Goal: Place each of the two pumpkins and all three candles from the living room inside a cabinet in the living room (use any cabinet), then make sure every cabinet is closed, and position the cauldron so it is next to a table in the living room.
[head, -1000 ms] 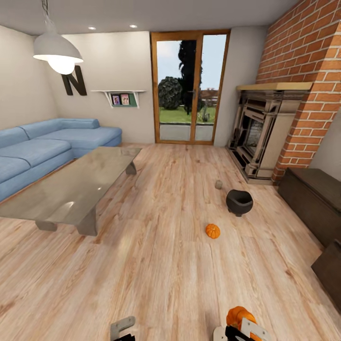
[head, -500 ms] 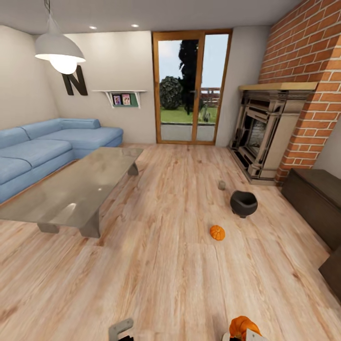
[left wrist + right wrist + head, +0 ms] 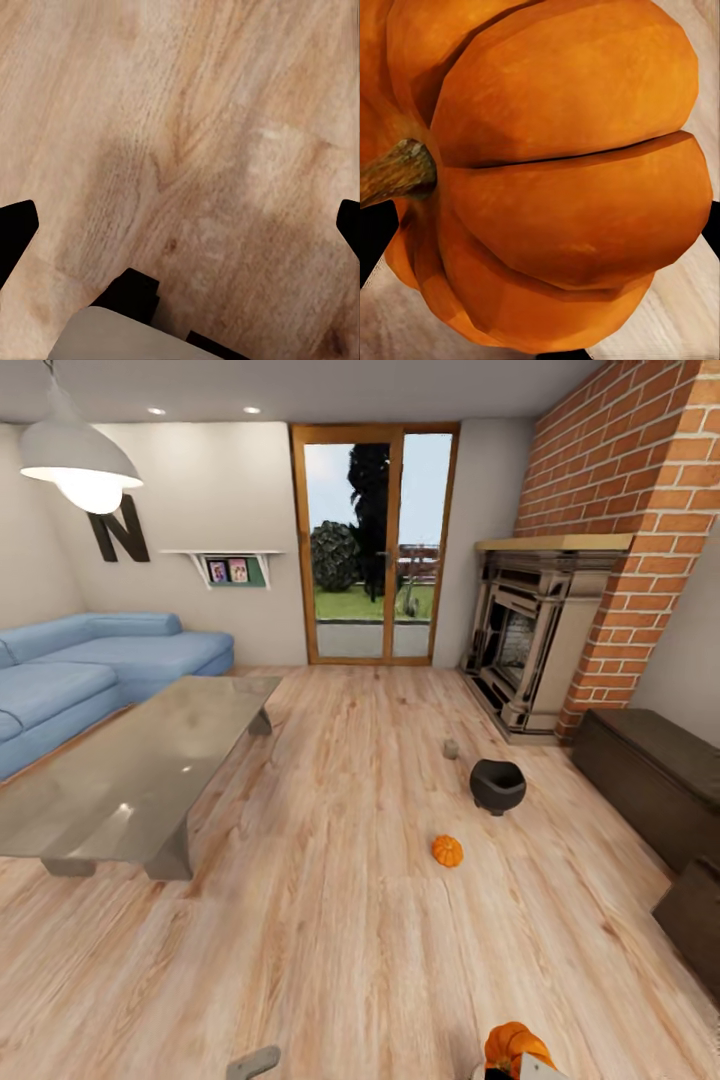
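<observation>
The right tool [image 3: 512, 1066] sits at the bottom edge of the head view pinching one pumpkin [image 3: 555, 172], carried low in front of the robot; in the right wrist view its ribbed orange body sits between the dark finger edges and its short brown stem [image 3: 394, 172] points sideways across the grip, so the fruit lies tipped rather than stem-up. It looks rigid and light, with a smooth, rounded skin that could roll or slip, so a squeeze across the widest ribs, as here, seems the safest hold. The left tool [image 3: 180, 225] is spread wide and empty above the bare wooden floor [image 3: 187, 112]. The second pumpkin [image 3: 447, 850] rests on the floor mid-room, apparently upright, though its stem is too small to make out. Just beyond it the cauldron [image 3: 497, 784] stands upright, mouth up, likely the heaviest item and best taken by its thick rim. A stubby candle [image 3: 451, 748] stands on end further back. The long dark cabinet [image 3: 650, 775] runs along the right wall, fronts shut, and the glossy grey table [image 3: 130, 770] stretches away at left.
</observation>
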